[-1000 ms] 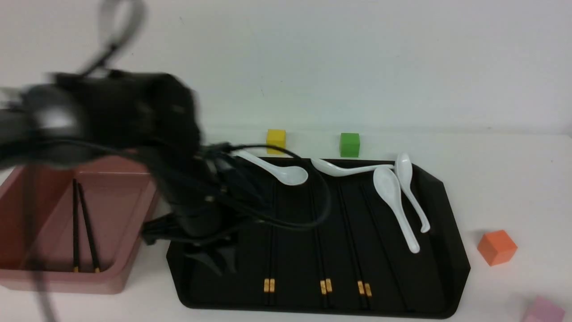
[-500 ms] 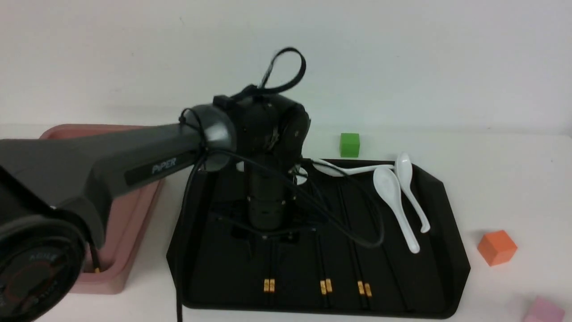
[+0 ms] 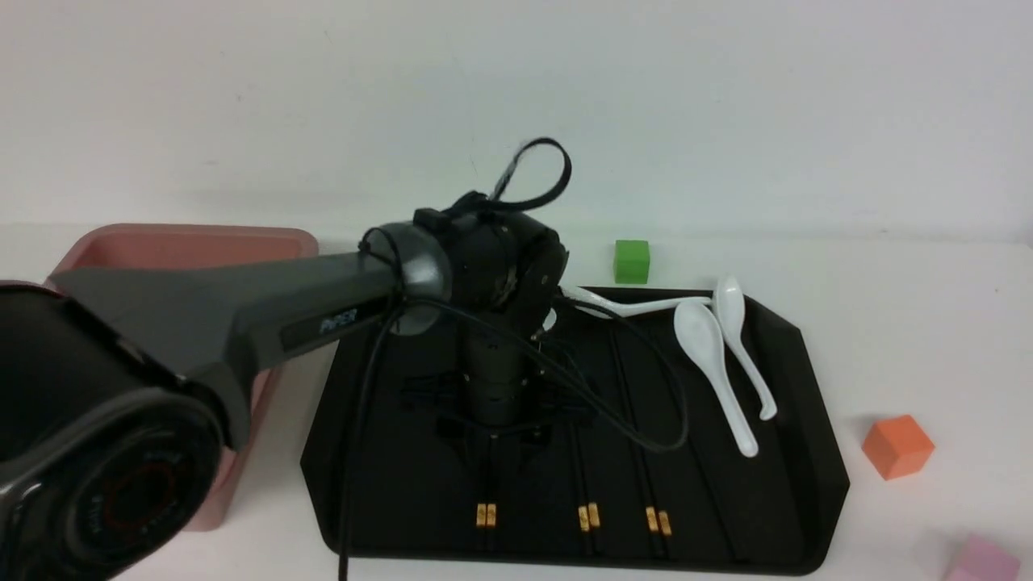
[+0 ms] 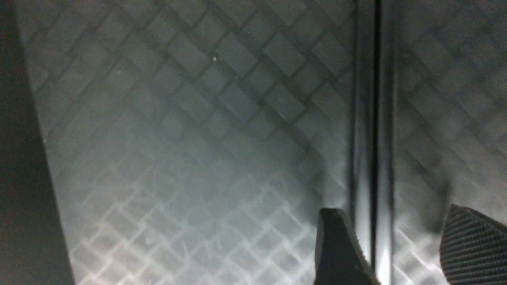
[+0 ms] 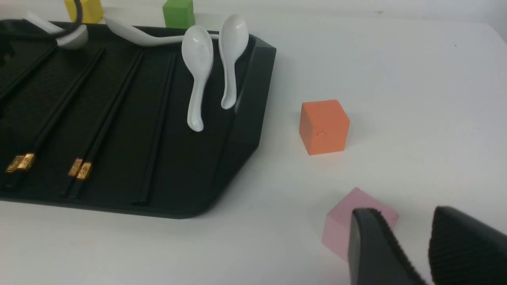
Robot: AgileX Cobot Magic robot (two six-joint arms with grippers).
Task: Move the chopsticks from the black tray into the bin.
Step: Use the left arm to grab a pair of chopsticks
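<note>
The black tray [image 3: 815, 403] holds three pairs of black chopsticks with gold bands near the front: left [image 3: 485, 514], middle [image 3: 588, 516] and right [image 3: 658, 520]. My left gripper [image 3: 494, 452] points down, low over the left pair, open. In the left wrist view its jaws [image 4: 396, 253] straddle that pair [image 4: 372, 158], which lies close to one finger [image 4: 340, 249]. The pink bin [image 3: 186, 242] stands left of the tray, mostly hidden behind my left arm. My right gripper [image 5: 412, 245] is slightly open and empty, above the table right of the tray [image 5: 253, 99].
Several white spoons [image 3: 710, 355] lie at the tray's far right part. A green cube [image 3: 631, 261] sits behind the tray, an orange cube [image 3: 897, 445] and a pink cube [image 3: 980, 561] right of it. A yellow cube [image 5: 85, 10] shows in the right wrist view.
My left arm has swung from beside the bin to over the tray and has come down over the left pair of chopsticks. The chopsticks and spoons have not moved.
</note>
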